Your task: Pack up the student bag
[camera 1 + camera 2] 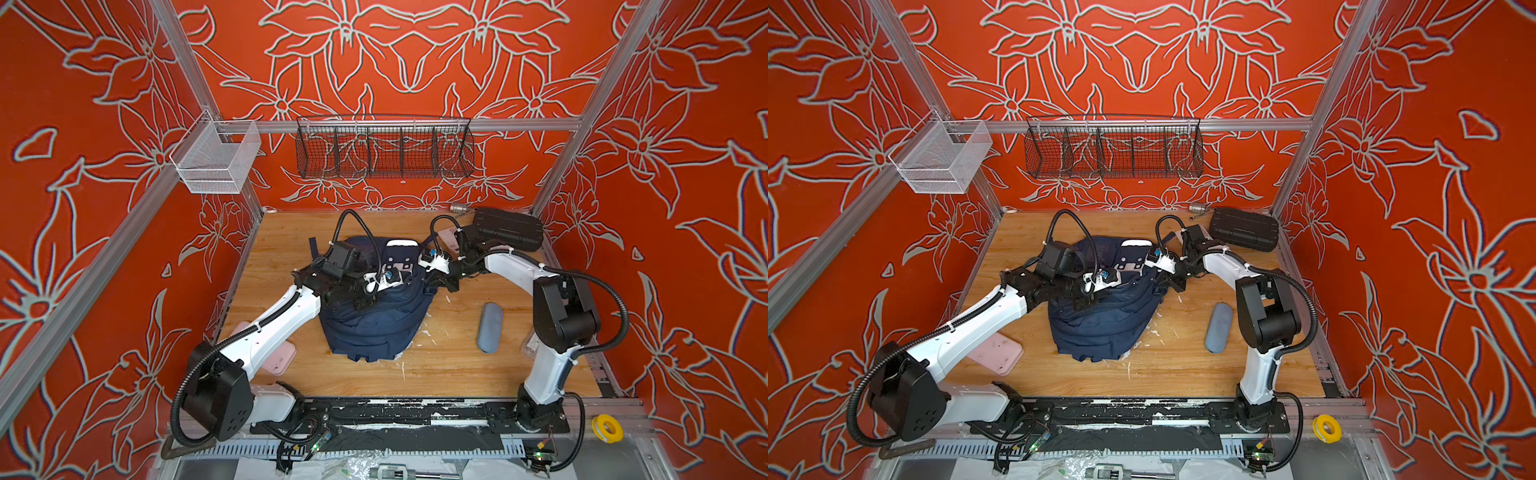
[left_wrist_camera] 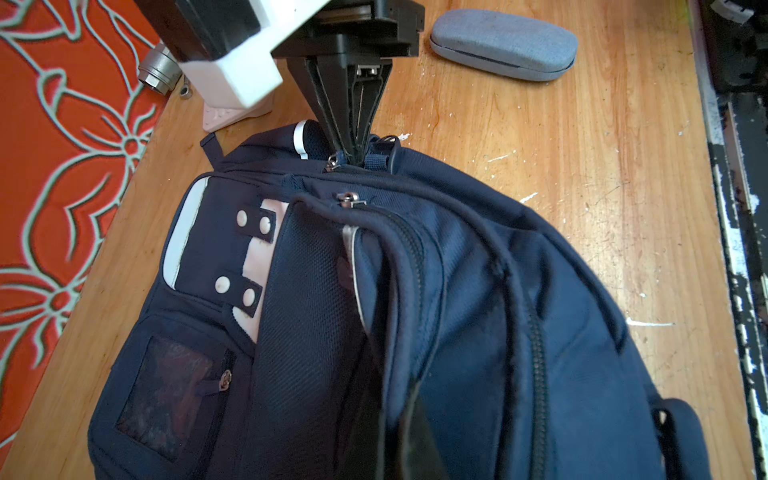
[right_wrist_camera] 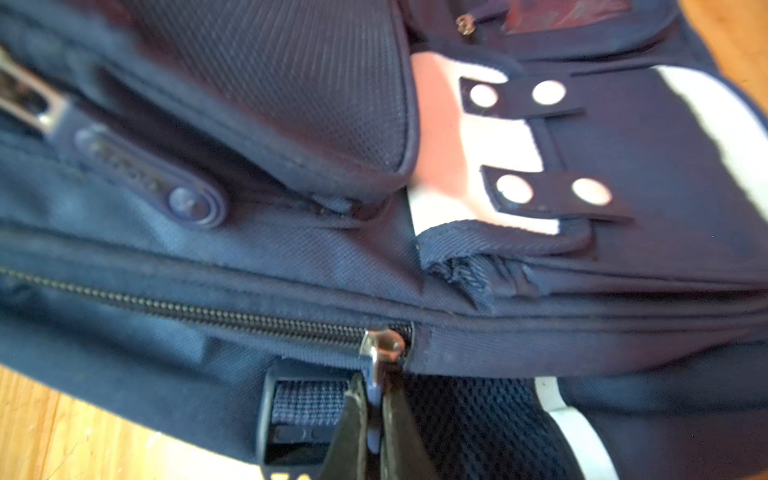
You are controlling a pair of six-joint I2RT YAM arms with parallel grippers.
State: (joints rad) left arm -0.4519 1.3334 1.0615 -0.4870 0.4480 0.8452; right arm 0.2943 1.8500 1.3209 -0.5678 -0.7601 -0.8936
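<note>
Both arms bend over the student bag. The right gripper, at its 2 o'clock edge, pinches a zip pull. The left gripper, reaching from 8 o'clock, is clenched, seemingly on bag fabric.

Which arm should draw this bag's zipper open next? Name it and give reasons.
Right, probably. The right gripper is shut on the zipper pull of the student bag, at the closed end of its track, so it can drag along the teeth. The left gripper pinches fabric elsewhere, steadying the bag.
</note>
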